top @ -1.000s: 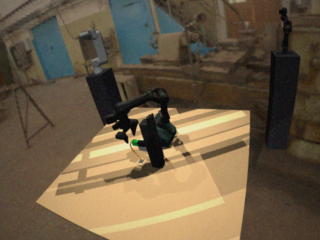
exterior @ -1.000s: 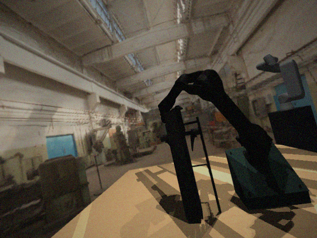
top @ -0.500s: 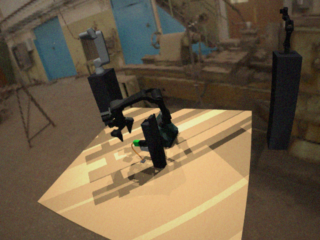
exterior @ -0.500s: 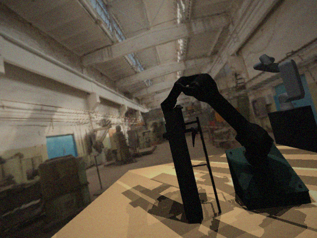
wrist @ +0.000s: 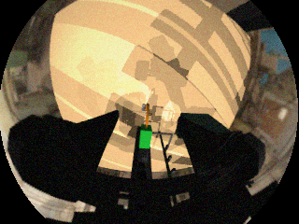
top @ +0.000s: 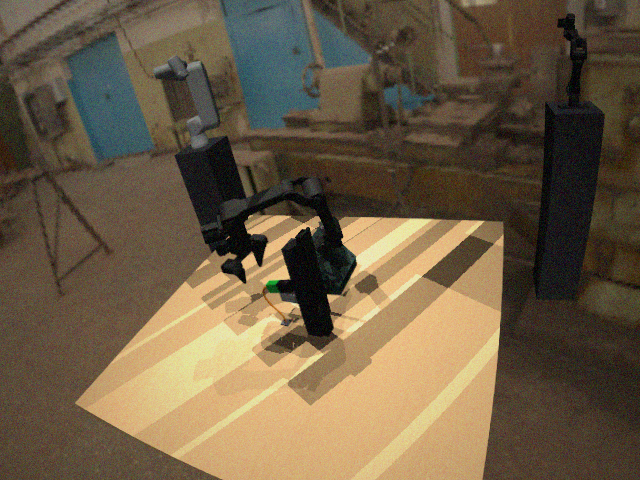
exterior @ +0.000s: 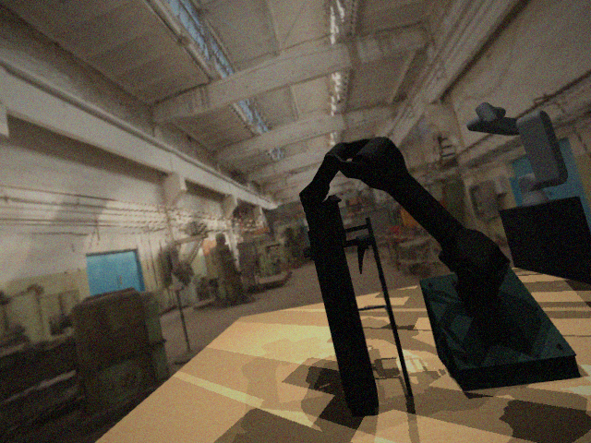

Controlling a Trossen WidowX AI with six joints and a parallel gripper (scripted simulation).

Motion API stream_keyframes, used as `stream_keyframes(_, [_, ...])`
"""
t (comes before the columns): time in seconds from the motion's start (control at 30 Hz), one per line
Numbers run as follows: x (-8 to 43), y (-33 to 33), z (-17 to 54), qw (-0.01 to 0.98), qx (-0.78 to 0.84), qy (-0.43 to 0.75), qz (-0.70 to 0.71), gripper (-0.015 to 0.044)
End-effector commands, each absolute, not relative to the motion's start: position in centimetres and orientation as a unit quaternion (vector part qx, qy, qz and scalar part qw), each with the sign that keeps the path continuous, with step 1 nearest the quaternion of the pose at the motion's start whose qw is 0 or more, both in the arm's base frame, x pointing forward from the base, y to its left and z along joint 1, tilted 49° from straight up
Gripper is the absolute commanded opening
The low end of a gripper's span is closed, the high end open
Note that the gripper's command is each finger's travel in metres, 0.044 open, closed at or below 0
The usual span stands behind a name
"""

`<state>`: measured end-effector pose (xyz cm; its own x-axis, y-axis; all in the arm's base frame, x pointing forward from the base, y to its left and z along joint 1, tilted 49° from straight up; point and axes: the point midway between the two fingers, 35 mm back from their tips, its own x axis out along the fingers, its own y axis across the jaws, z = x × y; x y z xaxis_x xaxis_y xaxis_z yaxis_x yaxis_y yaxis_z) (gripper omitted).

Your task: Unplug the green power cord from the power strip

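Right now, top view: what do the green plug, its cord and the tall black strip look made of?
Green plug: looks like plastic, a flat bright green block with no shine. Cord: thin orange-brown line that bends in a loop, probably rubber-sheathed wire. Power strip: upright matte black slab, plastic or painted metal; the look leaves that open. The gripper hangs open, apart from all three.
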<state>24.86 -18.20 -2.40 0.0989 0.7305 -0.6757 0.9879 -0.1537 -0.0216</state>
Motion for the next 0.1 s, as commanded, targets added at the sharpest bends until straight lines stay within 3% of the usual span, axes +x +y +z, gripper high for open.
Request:
stream_keyframes(0.0, [24.81, -18.17, -2.43, 0.229, 0.703, 0.612, -0.282, 0.0440])
stream_keyframes(0.07, [24.81, -18.17, -2.43, 0.229, 0.703, 0.612, -0.282, 0.0440])
